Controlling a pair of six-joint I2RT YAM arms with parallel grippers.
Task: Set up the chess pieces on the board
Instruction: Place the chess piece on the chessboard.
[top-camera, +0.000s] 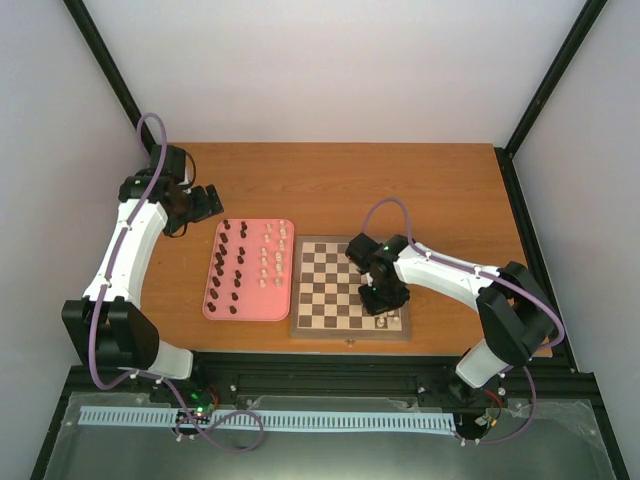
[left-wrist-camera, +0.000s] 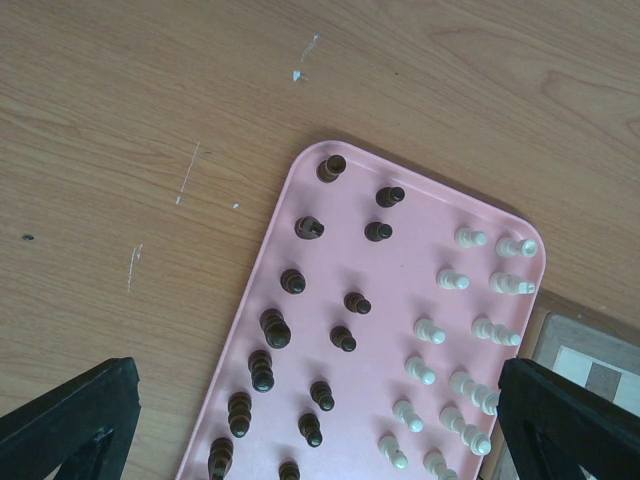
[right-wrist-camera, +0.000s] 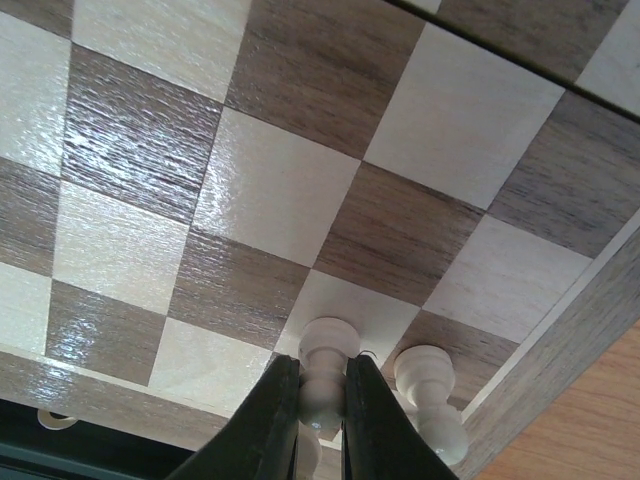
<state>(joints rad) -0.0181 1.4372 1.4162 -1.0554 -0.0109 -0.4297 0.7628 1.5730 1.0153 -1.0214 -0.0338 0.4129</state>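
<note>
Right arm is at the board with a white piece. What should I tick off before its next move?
1. right gripper shut on the held white piece: ok.
2. Piece seated on the board: cannot tell; the fingers hide its base.
3. neighbouring white piece upright, clear of the fingers: ok.
4. left gripper open above the pink tray: ok.
5. Board fully set: not ok; many chess pieces sit on the tray.

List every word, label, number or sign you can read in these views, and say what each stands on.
No readable text in any view.
Checked wooden chessboard with brown rim: plain squares, no letters or numbers on its edge.
Pink rounded-corner tray, brown wooden table, cream-white chess pieces, dark brown chess pieces: no writing.
White slotted strip at the near edge: slots only.
</note>
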